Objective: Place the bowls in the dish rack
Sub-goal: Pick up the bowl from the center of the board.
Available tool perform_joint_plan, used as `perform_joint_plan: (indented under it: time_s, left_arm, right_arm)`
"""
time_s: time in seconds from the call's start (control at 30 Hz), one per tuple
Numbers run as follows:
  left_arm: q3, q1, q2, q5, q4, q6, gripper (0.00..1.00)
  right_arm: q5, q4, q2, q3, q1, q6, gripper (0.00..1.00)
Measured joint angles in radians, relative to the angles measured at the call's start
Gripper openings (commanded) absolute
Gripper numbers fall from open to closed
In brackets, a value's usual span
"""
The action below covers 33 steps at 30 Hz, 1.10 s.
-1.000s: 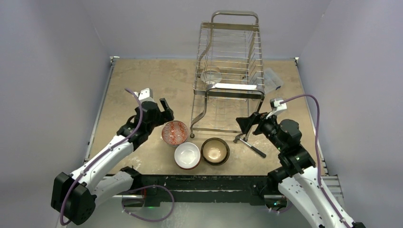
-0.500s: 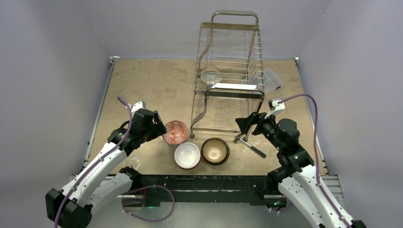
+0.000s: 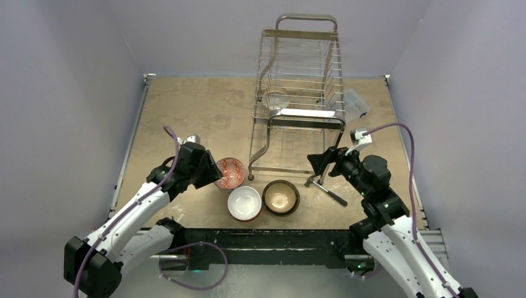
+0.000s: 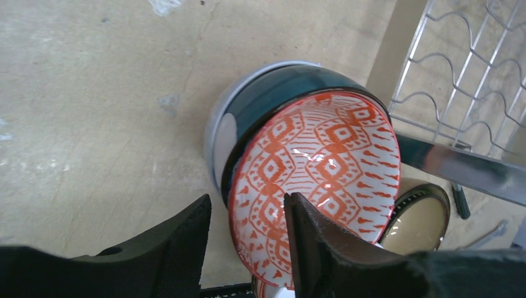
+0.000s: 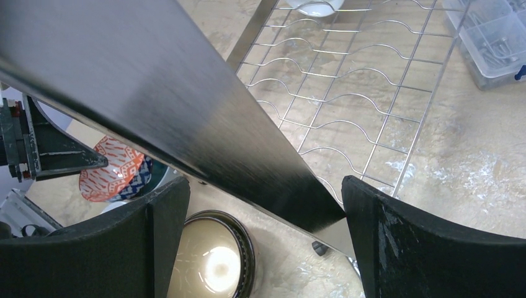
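A red-and-white patterned bowl (image 3: 233,172) (image 4: 322,155) is stacked in other bowls on the table left of the dish rack's (image 3: 301,74) front legs. My left gripper (image 3: 209,170) (image 4: 247,202) straddles its near rim. One finger rests inside the bowl and the other stands outside, with a narrow gap still showing. A white bowl (image 3: 244,202) and a dark brown bowl with a cream inside (image 3: 281,197) (image 5: 214,261) sit side by side near the front edge. My right gripper (image 3: 319,162) (image 5: 263,186) hangs open by the rack's front right leg, and a flat rack bar (image 5: 186,105) crosses between its fingers.
A small pale bowl (image 3: 276,99) sits in the rack's lower tier. A clear plastic compartment box (image 3: 355,104) (image 5: 496,43) lies right of the rack. A dark-handled tool (image 3: 327,190) lies on the table by the right gripper. Grey walls enclose the table on three sides.
My left arm pulled back and came down onto the patterned bowl. Its jaws narrowed around the rim. The right arm stayed put.
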Motion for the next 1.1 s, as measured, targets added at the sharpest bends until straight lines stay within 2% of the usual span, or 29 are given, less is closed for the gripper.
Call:
perform_joint_plan:
  time_s: [0.13,0.37,0.47,0.8,1.1]
  left_arm:
    - [-0.002,0.0,0.013,0.058,0.033,0.009,0.35]
    - [-0.008,0.003,0.014,0.103,0.048,0.046,0.08]
    - [-0.02,0.006,0.017,0.104,0.056,0.051,0.0]
    - [-0.012,0.006,0.016,0.101,0.06,0.096,0.0]
    - [0.027,0.006,-0.02,0.026,0.061,0.121,0.0]
  right_arm:
    - [0.0,0.002,0.0,-0.003,0.0,0.0,0.93]
    - [0.0,0.004,0.0,-0.006,0.0,0.0,0.93]
    - [0.0,0.004,0.0,-0.006,0.0,0.0,0.93]
    - [0.0,0.014,0.0,-0.014,0.0,0.004,0.94]
    - [0.011,-0.026,-0.053,-0.014,0.0,0.031,0.96]
